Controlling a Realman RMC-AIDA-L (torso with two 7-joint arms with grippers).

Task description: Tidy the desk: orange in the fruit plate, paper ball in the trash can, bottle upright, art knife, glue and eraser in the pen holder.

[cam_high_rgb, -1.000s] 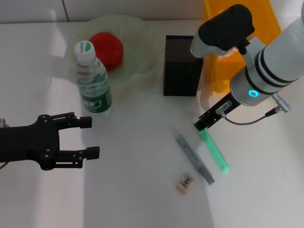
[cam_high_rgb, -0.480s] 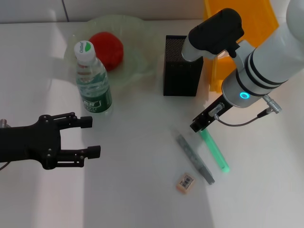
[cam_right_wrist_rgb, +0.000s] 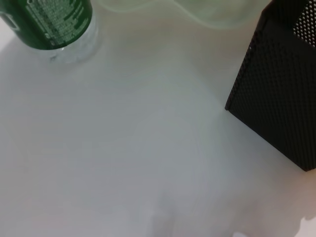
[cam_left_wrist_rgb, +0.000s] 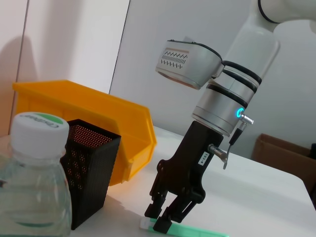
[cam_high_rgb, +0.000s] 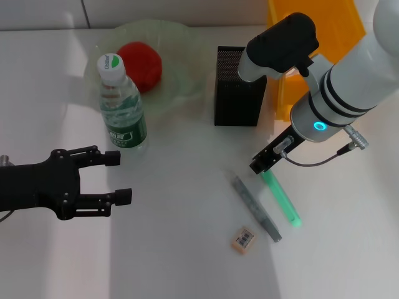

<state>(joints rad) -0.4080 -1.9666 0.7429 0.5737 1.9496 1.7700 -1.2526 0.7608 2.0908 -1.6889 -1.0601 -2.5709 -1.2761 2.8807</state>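
Note:
My right gripper [cam_high_rgb: 264, 164] is low over the table, open, its fingers [cam_left_wrist_rgb: 168, 220] on either side of the far end of a green glue stick [cam_high_rgb: 282, 200] that lies flat; the stick also shows in the left wrist view [cam_left_wrist_rgb: 197, 232]. A grey art knife [cam_high_rgb: 255, 208] and a small eraser [cam_high_rgb: 244, 239] lie beside it. The black mesh pen holder [cam_high_rgb: 239, 87] stands behind. The water bottle [cam_high_rgb: 118, 106] stands upright. A red-orange fruit [cam_high_rgb: 141, 65] sits in the clear green plate [cam_high_rgb: 177, 43]. My left gripper [cam_high_rgb: 112, 178] is open and empty, in front of the bottle. No paper ball shows.
A yellow bin [cam_high_rgb: 312, 25] stands at the back right behind the pen holder. The right wrist view shows the bottle's base [cam_right_wrist_rgb: 49, 19], the pen holder's corner [cam_right_wrist_rgb: 281, 98] and bare white tabletop [cam_right_wrist_rgb: 123, 148].
My right gripper has shifted slightly left and down onto the end of the green glue stick. The left arm and the objects have not moved.

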